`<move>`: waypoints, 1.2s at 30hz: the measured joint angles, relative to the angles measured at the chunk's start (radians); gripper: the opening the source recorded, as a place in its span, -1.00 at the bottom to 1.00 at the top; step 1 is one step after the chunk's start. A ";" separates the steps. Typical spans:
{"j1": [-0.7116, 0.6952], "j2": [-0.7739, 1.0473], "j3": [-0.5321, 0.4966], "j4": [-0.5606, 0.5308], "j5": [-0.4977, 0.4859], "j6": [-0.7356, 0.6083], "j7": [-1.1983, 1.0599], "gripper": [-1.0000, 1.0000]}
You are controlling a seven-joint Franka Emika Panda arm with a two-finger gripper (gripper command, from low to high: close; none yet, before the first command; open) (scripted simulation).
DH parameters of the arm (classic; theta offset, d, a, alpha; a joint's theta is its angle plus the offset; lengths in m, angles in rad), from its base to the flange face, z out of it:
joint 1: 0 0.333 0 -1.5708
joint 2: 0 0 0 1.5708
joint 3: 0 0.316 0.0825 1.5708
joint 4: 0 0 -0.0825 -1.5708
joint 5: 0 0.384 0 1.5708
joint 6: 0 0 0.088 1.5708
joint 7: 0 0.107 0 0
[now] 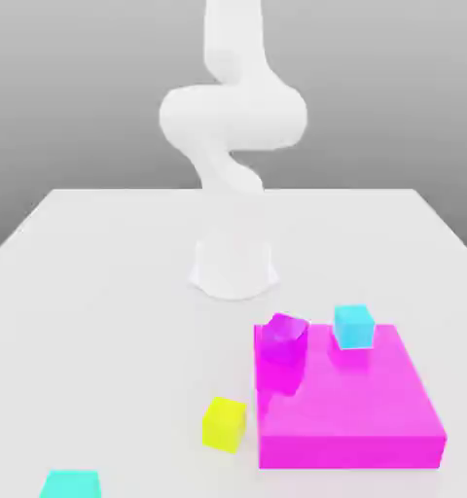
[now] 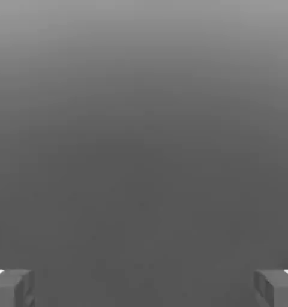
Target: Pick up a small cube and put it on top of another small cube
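Observation:
A yellow small cube (image 1: 224, 424) lies on the white table, just off the near left corner of a flat magenta block (image 1: 364, 409). A cyan small cube (image 1: 354, 326) sits on that block near its far edge. A purple cube (image 1: 283, 340) rests tilted at the block's far left corner. Another cyan cube (image 1: 72, 483) lies at the front of the table on the exterior view's left. In the hand view my gripper (image 2: 144, 289) is open, its fingertips (image 2: 11, 289) wide apart with nothing between them and only grey background beyond.
The white arm (image 1: 233, 117) rises from its base (image 1: 233, 267) at the table's middle and leaves the exterior view at the top. The white table (image 1: 101, 321) stretches out on the exterior view's left of the cubes.

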 joint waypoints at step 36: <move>-0.107 1.252 -0.181 0.121 0.240 0.372 -0.468 -1.00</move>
